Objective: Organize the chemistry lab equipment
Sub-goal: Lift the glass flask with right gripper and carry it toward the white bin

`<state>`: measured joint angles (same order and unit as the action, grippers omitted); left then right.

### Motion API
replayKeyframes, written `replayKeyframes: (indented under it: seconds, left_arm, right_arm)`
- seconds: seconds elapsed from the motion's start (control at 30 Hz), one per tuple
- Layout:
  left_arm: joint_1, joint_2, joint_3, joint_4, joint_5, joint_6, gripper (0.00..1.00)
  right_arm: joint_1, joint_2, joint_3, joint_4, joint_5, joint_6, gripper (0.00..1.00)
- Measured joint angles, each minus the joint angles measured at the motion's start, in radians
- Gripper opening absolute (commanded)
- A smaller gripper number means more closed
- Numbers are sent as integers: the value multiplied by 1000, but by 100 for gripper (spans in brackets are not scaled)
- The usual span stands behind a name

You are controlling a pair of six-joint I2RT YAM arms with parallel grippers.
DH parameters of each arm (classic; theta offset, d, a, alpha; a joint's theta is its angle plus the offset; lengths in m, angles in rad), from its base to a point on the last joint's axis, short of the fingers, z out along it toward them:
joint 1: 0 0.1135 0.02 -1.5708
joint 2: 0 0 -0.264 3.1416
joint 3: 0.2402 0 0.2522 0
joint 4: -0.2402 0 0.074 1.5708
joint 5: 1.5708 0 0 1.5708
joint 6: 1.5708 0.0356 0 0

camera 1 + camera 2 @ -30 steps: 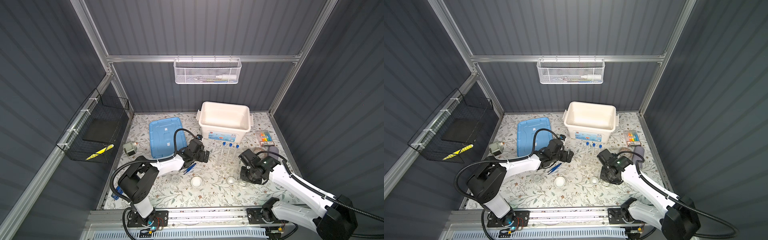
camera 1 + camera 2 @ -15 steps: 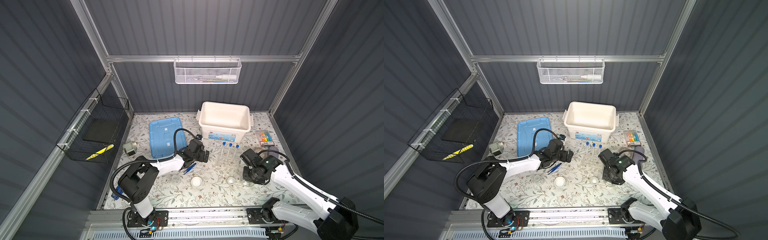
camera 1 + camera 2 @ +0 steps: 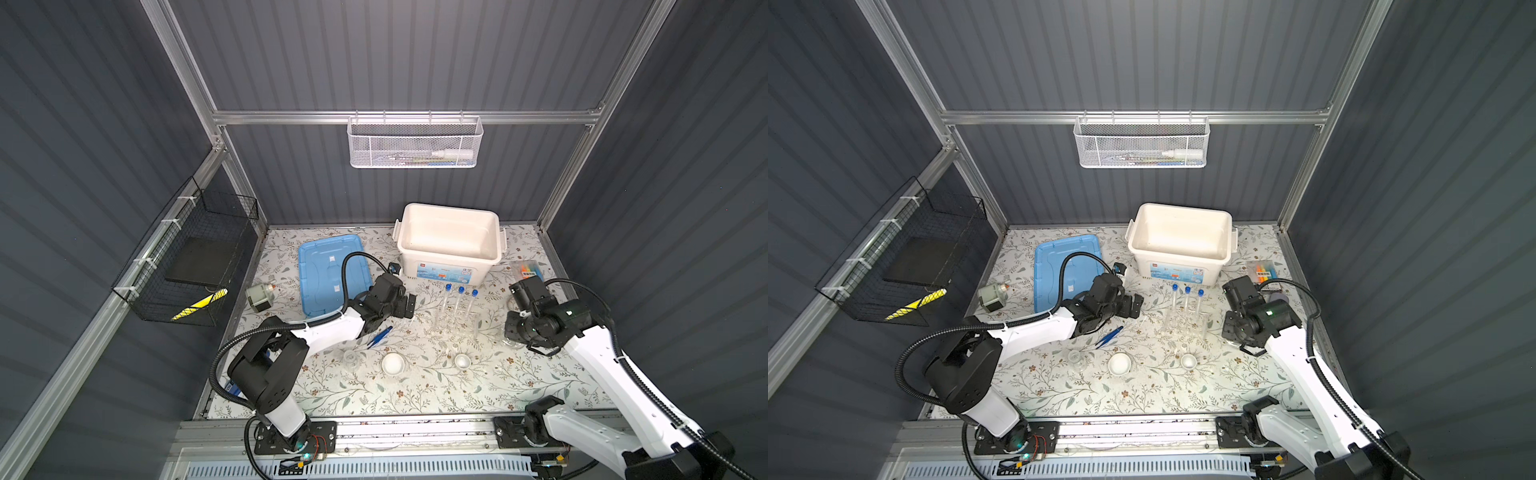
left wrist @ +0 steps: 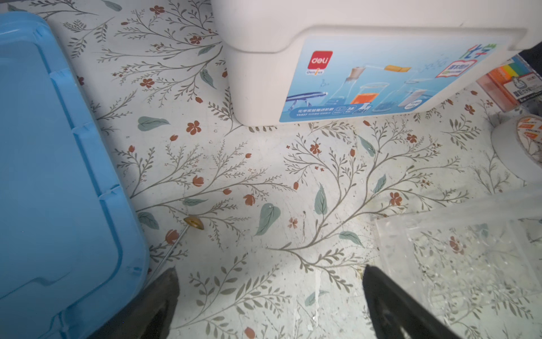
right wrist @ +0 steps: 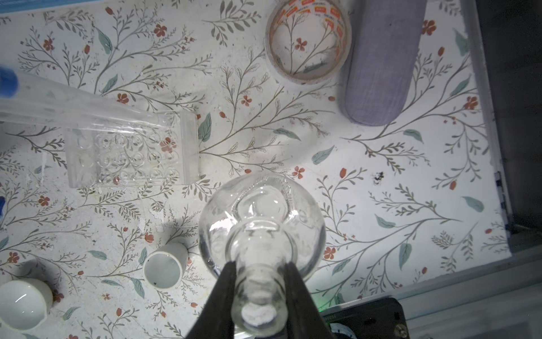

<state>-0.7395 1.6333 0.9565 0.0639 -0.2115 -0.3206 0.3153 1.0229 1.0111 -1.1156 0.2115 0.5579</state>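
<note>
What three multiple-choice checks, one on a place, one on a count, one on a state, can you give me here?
1. Where is the blue lid? A) flat on the table beside the white bin B) closed on the bin C) propped upright on its edge
2. How many blue-capped tubes stand in the clear rack? A) one B) two C) three
3. What is the right tool doing? A) open, empty B) shut on the flask at its neck C) shut on a spoon
Answers: A, it lies flat beside the open bin; C, three blue caps top the rack; B, the wrist view shows it clamped on the glass neck.
</note>
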Motion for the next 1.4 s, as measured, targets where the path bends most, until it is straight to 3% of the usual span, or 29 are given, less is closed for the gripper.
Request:
replayKeyframes:
  seconds: [0.53,1.0,1.4]
  left_arm:
    - [117,-21,119,-48,-17,11,100]
    - [175,-2,254,-71,14,16,100]
    - [242,167,501,-147,129,29,100]
  right_arm:
    - [-157,203,359,58,-9,-236,16]
    - [-165,481,723,164,-113,-344,15]
    - [-165,740,976,219,-241,-385,15]
